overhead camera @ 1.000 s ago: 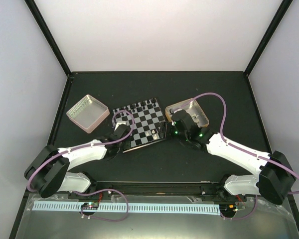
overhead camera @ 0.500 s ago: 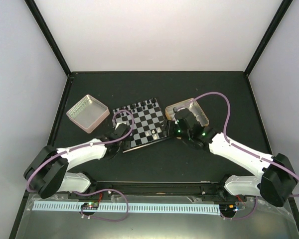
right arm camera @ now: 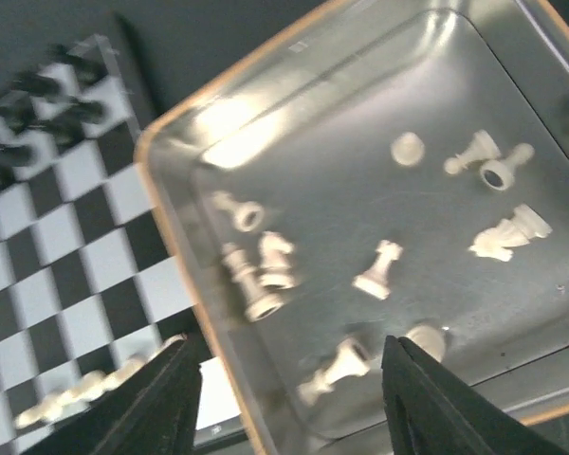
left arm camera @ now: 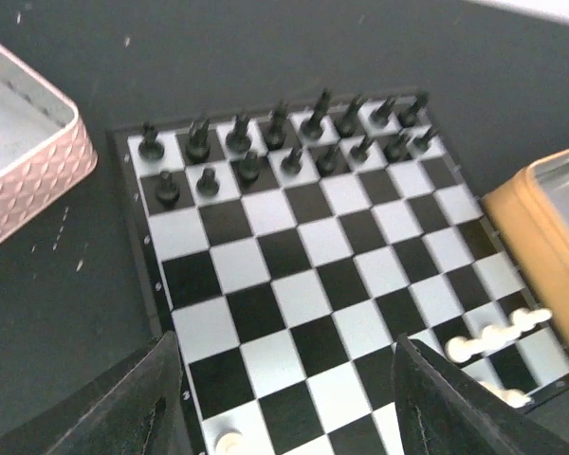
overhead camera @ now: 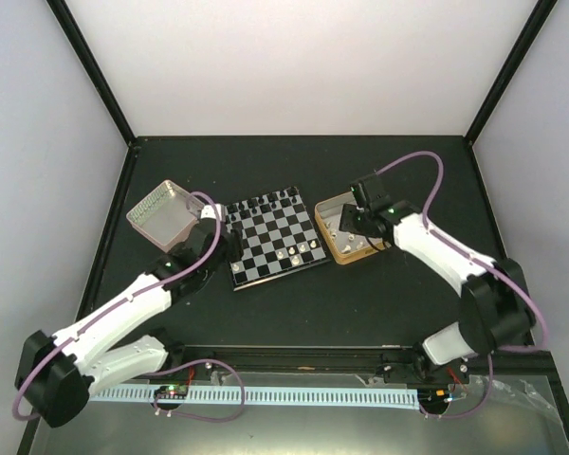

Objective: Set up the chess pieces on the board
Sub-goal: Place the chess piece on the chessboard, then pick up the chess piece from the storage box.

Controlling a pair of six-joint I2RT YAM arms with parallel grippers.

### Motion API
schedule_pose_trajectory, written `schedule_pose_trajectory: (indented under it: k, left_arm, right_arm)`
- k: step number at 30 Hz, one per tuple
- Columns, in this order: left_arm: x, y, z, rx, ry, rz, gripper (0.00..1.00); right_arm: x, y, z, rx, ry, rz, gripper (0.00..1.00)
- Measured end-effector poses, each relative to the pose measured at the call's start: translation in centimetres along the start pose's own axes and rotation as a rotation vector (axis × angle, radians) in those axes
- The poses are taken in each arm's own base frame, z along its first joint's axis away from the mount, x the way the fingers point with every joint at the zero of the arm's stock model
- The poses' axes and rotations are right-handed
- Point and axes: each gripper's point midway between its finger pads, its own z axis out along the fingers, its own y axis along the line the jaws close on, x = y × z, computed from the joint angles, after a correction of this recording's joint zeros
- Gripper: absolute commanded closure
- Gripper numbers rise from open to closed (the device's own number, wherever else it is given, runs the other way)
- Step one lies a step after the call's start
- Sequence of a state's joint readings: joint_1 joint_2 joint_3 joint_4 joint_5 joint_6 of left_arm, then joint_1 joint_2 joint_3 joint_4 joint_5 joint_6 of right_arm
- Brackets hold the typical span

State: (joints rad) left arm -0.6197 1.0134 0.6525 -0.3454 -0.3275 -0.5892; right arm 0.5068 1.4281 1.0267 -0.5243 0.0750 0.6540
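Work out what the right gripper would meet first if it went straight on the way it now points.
Probably a white chess piece lying in the gold-rimmed tin: the right gripper, open, points down into it, that piece ahead between its fingers. Depth is unclear; possibly the tin floor.

A small checkered board (left arm camera: 303, 275) lies mid-table, hemmed in by a tin on each side. Its two far rows are packed with upright black pieces (left arm camera: 284, 142), with only narrow gaps between them. The middle rows are bare and open from above. White pieces (left arm camera: 493, 336) crowd the near right corner, and one white piece (left arm camera: 229, 439) stands at the near edge. The left gripper (left arm camera: 284, 343) hangs over the near left part with its fingers spread.

The pink tin (left arm camera: 38, 180) sits near the left edge. The gold tin (left arm camera: 541, 237) sits just beside the right edge, its walls ringing scattered white figures (right arm camera: 379, 270). The right gripper (right arm camera: 289, 343) hovers over them, fingers apart. Dark table (overhead camera: 360, 294) lies open nearer.
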Motion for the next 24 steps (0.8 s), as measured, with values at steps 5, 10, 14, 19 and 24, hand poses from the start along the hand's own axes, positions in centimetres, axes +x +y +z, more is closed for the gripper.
schedule_pose_trajectory:
  k: [5,10,14,19,24]
  left_arm:
    - [-3.3,-0.7,-2.3,0.067,-0.105,-0.003,0.36]
    - [-6.7,-1.3,-4.5,0.112,-0.213,0.005,0.34]
    - [-7.7,-1.2,-5.4,0.124,-0.256,0.015,0.34]
    - [-7.8,-1.1,-5.5,0.129,-0.258,0.022,0.34]
    - [-7.8,-1.1,-5.4,0.135,-0.254,0.023,0.34]
  right_arm:
    - [-0.4,-2.3,4.3,0.122,0.112,-0.026,0.49]
    - [-2.0,-2.8,7.6,0.189,0.151,-0.051,0.51]
    - [-2.0,-3.9,9.4,0.241,0.178,-0.054,0.53]
    - [-1.4,-6.2,10.5,0.306,0.214,-0.037,0.53]
    - [-1.7,-7.0,11.4,0.319,0.226,-0.030,0.59]
